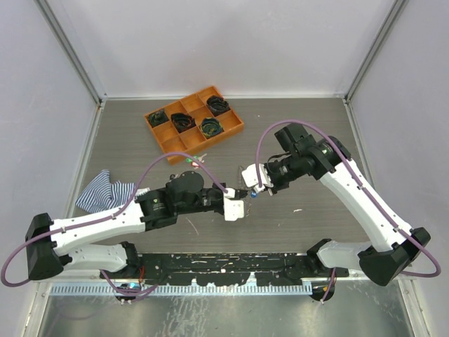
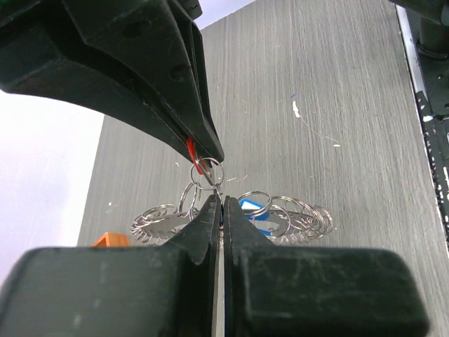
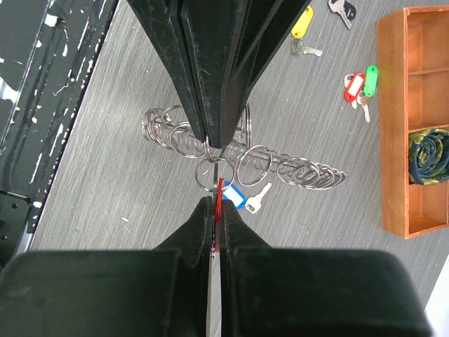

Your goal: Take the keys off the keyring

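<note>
The keyring (image 3: pixel 287 168), a wire ring fringed with many small silver rings, hangs between my two grippers near the table's middle (image 1: pixel 245 191). My left gripper (image 2: pixel 219 203) is shut on one of its small rings (image 2: pixel 208 172). It enters the right wrist view from the top (image 3: pixel 214 137). My right gripper (image 3: pixel 217 203) is shut on a red-tagged key (image 3: pixel 219 191) joined to that ring. It shows in the left wrist view from above (image 2: pixel 210 154). A blue-tagged key (image 3: pixel 236 196) still hangs on the keyring.
Loose keys lie on the table: a yellow tag (image 3: pixel 302 21), red (image 3: pixel 353 86) and green (image 3: pixel 370 78) tags, and a black tag (image 3: pixel 342 8). An orange compartment tray (image 1: pixel 231 130) with black coiled bundles stands behind. A striped cloth (image 1: pixel 105 191) lies at the left.
</note>
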Robot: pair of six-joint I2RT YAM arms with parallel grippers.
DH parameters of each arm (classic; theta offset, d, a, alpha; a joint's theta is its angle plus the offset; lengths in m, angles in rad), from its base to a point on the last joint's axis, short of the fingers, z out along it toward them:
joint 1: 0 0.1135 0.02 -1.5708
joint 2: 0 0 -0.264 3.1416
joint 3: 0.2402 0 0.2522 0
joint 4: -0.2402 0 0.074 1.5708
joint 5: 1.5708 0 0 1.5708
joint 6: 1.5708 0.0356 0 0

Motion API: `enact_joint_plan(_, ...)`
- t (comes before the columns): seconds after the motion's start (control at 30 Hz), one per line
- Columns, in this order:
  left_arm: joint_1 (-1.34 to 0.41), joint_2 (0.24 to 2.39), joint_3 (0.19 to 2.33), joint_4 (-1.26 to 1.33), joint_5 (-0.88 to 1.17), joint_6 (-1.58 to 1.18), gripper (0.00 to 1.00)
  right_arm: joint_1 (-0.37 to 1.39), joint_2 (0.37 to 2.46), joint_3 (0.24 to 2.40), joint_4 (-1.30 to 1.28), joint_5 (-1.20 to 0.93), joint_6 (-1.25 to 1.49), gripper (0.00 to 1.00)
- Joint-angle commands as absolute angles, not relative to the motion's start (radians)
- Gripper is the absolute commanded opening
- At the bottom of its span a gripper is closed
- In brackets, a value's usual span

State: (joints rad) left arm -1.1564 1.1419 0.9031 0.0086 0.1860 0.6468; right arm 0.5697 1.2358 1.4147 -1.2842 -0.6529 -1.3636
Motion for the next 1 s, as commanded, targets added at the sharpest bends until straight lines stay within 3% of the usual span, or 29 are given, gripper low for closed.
enact_joint_plan(0.0, -1.180, 1.112, 0.898, 0.012, 0.146, 0.702, 0.00, 0.572, 1.198, 1.431, -1.262, -0.650, -1.379, 0.01)
enact_joint_plan(0.97, -1.268, 1.144, 0.966, -0.079, -0.108, 0.730, 0.00, 0.691, 1.267, 1.476, -1.203, -0.492, -0.975, 0.01)
